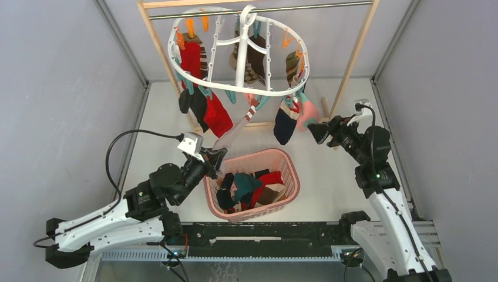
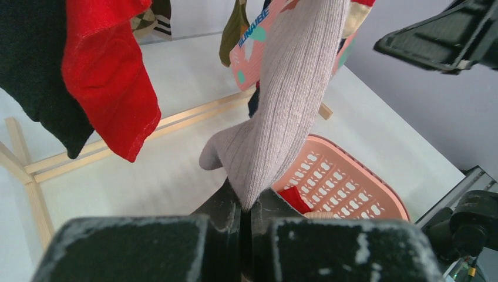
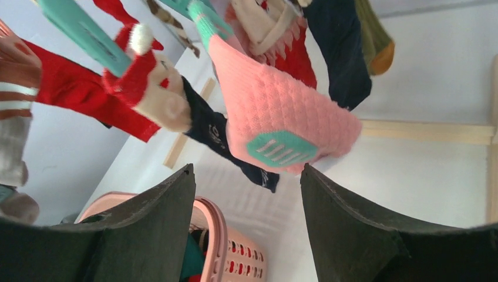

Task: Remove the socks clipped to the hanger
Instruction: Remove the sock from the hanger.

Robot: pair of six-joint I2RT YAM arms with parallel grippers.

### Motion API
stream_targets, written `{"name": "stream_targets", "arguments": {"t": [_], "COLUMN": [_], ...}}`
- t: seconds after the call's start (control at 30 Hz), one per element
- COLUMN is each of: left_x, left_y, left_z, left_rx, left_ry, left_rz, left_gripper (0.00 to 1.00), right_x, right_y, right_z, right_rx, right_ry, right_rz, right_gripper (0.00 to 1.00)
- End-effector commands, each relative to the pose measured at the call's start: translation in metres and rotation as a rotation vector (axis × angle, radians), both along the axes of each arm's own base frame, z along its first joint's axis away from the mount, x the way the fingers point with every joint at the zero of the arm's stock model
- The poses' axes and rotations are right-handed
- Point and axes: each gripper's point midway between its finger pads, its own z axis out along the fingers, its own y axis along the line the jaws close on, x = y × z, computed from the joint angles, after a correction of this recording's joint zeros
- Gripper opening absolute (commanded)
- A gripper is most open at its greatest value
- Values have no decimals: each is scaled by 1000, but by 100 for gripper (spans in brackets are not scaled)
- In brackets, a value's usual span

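Note:
The white oval hanger [image 1: 235, 88] hangs from the rail with several socks clipped to it. My left gripper [image 1: 218, 157] is shut on the toe of a grey ribbed sock [image 1: 235, 134], pulled taut down and left from its clip; in the left wrist view the grey sock [image 2: 288, 111] enters my shut left gripper [image 2: 246, 207]. My right gripper [image 1: 314, 130] is open, just right of a pink sock [image 1: 307, 114] still clipped up. In the right wrist view the pink sock [image 3: 276, 117] hangs just above my open right gripper [image 3: 246, 170]. Red [image 1: 216, 114], black [image 1: 197, 106] and navy [image 1: 285, 126] socks also hang.
A pink lattice basket [image 1: 290, 176] holding several socks sits on the table under the hanger, between my arms. The wooden-framed rail [image 1: 352, 59] stands behind, its base bars on the table. Grey walls close in both sides.

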Motion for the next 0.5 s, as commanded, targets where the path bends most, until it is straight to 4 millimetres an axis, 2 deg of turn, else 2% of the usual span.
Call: {"name": "stream_targets", "arguments": {"t": [0.0,0.17,0.3,0.47], "left_x": [-3,-5,-5,-6], "left_y": [11,16,20,23], "left_z": [33,33,32,33], "left_rx": [-76,-68,-63,-60], "left_ry": [-34,-35,-35,-38], "left_rz": [4,6,12,15], "left_gripper": [0,0,0,0], "right_x": [0,18,34,40], "right_y": [17,15,5,4], "right_z": [26,22,15,18], "right_rx": [39,33,32,30], "right_ry": [-125,-145,-134,-177], "right_rz": [169,170,107,106], "right_gripper": [73,73,74,76]}}
